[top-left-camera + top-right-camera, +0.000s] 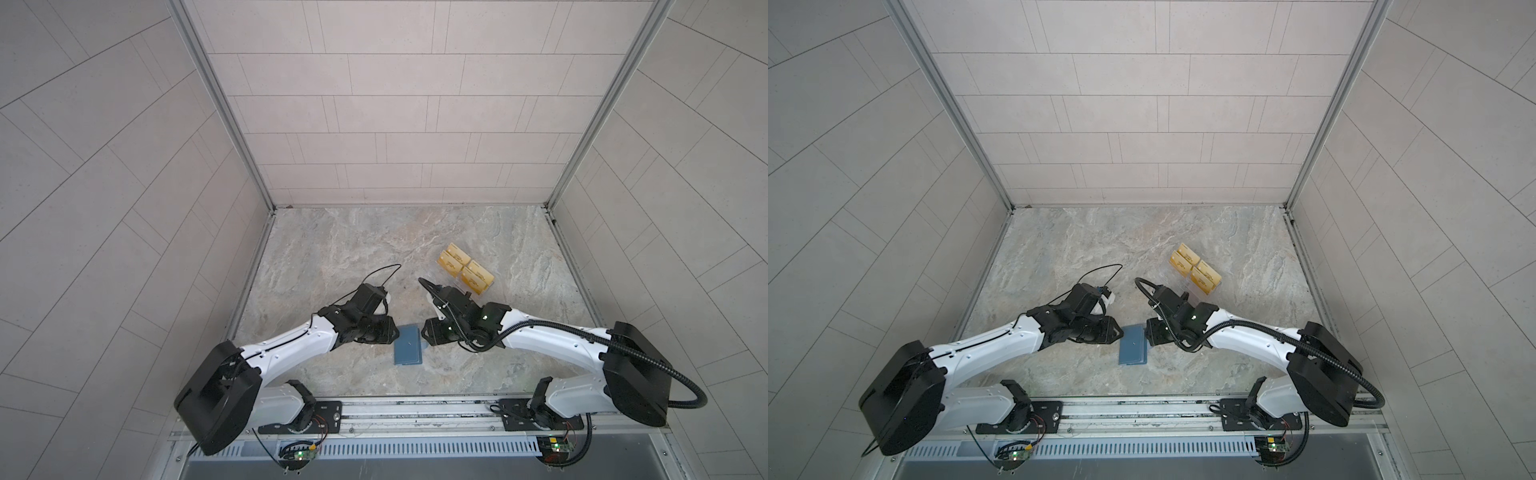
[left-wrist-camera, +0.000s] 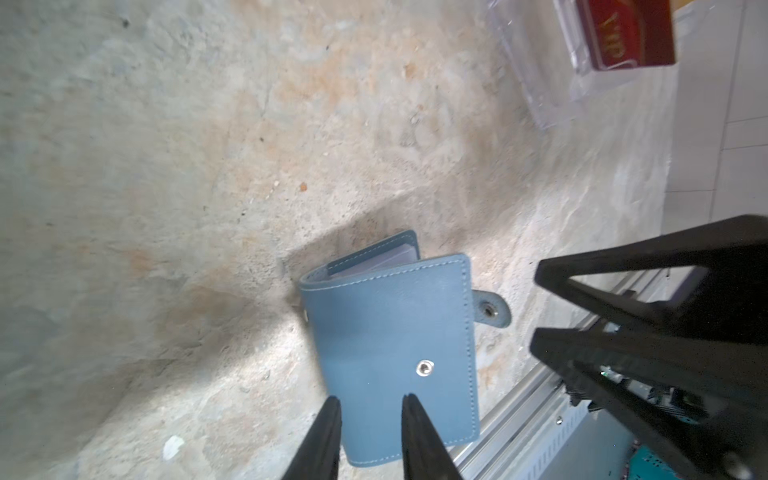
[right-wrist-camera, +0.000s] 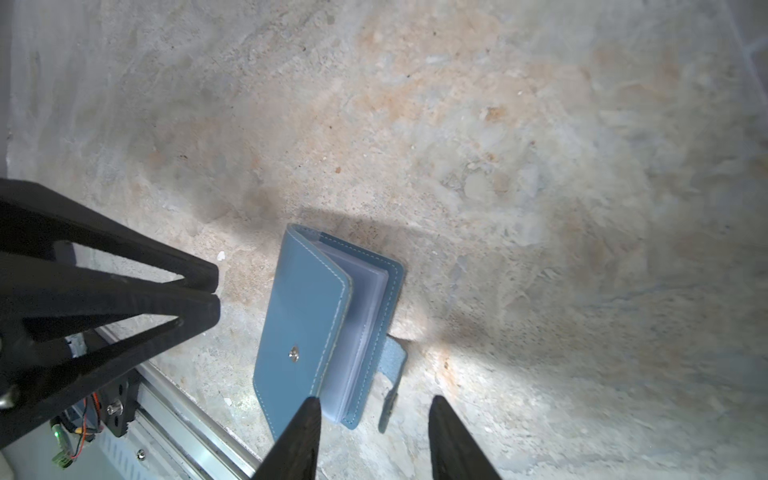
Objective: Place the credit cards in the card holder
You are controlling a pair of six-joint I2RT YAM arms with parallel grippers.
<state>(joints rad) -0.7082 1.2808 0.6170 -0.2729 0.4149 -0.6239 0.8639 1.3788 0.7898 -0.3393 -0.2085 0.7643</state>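
Acrylic rack point(image 2: 536, 95) holds gold cards point(image 1: 467, 270) and a credit card point(image 2: 627, 37).

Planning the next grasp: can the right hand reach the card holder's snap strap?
Likely yes: the strap lies unfastened on the table just ahead of the open right hand, uncovered.

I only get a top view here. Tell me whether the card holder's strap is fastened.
Observer: No. The wrist views show the snap tab lying unfastened beside the card holder.
Operator: Find me a red card. I see only gold cards.
Observer: The left wrist view shows one red VIP card sitting in the clear rack.
Operator: Report the hands.
Observer: Left hand and right hand are both open, holding nothing.
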